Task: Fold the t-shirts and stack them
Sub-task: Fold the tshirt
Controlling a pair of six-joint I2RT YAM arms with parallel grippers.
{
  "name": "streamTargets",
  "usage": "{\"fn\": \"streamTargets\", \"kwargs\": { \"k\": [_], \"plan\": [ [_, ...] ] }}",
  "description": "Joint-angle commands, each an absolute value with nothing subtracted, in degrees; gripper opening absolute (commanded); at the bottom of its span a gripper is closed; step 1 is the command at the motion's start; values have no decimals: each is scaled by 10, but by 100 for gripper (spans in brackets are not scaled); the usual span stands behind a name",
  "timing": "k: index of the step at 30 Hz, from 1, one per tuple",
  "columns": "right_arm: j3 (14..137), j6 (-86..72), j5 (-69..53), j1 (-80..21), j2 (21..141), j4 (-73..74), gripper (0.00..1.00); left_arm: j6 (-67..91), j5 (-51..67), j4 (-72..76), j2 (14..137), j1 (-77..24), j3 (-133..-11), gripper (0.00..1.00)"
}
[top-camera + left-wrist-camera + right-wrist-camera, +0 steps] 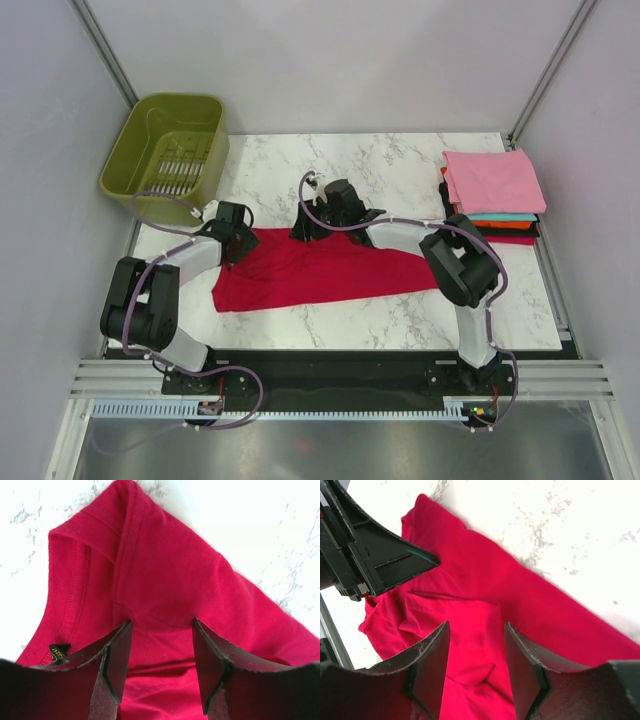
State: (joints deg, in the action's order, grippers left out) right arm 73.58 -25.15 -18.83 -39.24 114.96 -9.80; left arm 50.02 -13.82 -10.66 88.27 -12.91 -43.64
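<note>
A crimson red t-shirt [330,270] lies spread lengthwise across the middle of the marble table. My left gripper [240,240] hovers over its far left corner. In the left wrist view that gripper [161,625] is open, with red cloth [165,570] lying flat below the jaws and a sleeve seam ahead. My right gripper [305,230] sits at the shirt's far edge. Seen from the right wrist, it [476,627] is open too, above wrinkled red cloth [485,580]. A stack of folded t-shirts [493,180], pink on top, rests at the far right.
An olive-green plastic basket [165,150] stands at the back left corner, on the marble top. A black part of the left gripper [380,555] shows at the upper left of the right wrist view, close to my right fingers. Bare marble [400,170] shows behind the shirt.
</note>
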Motion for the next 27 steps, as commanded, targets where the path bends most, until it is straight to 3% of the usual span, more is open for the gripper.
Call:
{"fn": "streamTargets", "kwargs": {
  "k": [1, 9, 12, 16, 19, 27],
  "plan": [
    [788, -232, -203, -398, 1186, -92, 55, 533, -133, -131, 913, -120, -447, 59],
    [845, -217, -201, -414, 1239, -58, 48, 543, -148, -228, 982, -118, -519, 50],
    [846, -214, -198, -417, 1237, -54, 40, 543, -143, -228, 979, -118, -519, 45],
    [835, -211, -200, -418, 1225, -55, 20, 545, -156, -228, 969, -118, -514, 45],
    [803, -213, -209, -420, 1204, -69, 14, 547, -158, -229, 972, -118, -514, 45],
    [713, -241, -246, -421, 1139, -108, 15, 544, -165, -233, 965, -118, -513, 45]
  ]
}}
